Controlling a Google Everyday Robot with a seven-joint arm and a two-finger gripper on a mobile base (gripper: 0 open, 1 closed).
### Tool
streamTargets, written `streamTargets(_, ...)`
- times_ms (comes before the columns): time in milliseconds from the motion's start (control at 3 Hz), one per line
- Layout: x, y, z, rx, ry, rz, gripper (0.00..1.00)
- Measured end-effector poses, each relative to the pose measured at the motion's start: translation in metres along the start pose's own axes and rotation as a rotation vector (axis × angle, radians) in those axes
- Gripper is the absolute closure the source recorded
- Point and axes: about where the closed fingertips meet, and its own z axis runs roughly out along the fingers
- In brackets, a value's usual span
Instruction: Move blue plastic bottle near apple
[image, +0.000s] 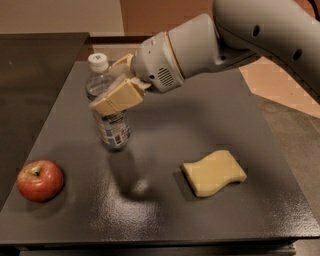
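**One bottle, one apple, one sponge on the bench**

One claw (106, 85) is clenching the single bottle (112, 127) around its upper body, just below the white cap (98, 61). One beige finger (119, 96) is pressing across the near side of the bottle, and the other is showing behind its shoulder. The bottle is tilting slightly, its cap leaning left of its base. It is sitting over the left-centre of the dark bench (200, 110); whether its base is touching the surface I cannot tell. One apple (40, 180) is resting near the front-left corner of the bench, stem up, well apart from the bottle and nearer the camera. One pale yellow wavy sponge (213, 172) is lying flat on the front-right part, well apart from both. One white arm (200, 45) is reaching in from the upper right.
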Motion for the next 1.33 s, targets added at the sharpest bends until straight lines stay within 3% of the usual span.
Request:
streamTargets(1000,0.008,0.047,0.042,-0.132,-0.054,0.002,1.00)
streamTargets(1333,0.010,0.056,0.050,-0.155,-0.040,-0.003,1.00)
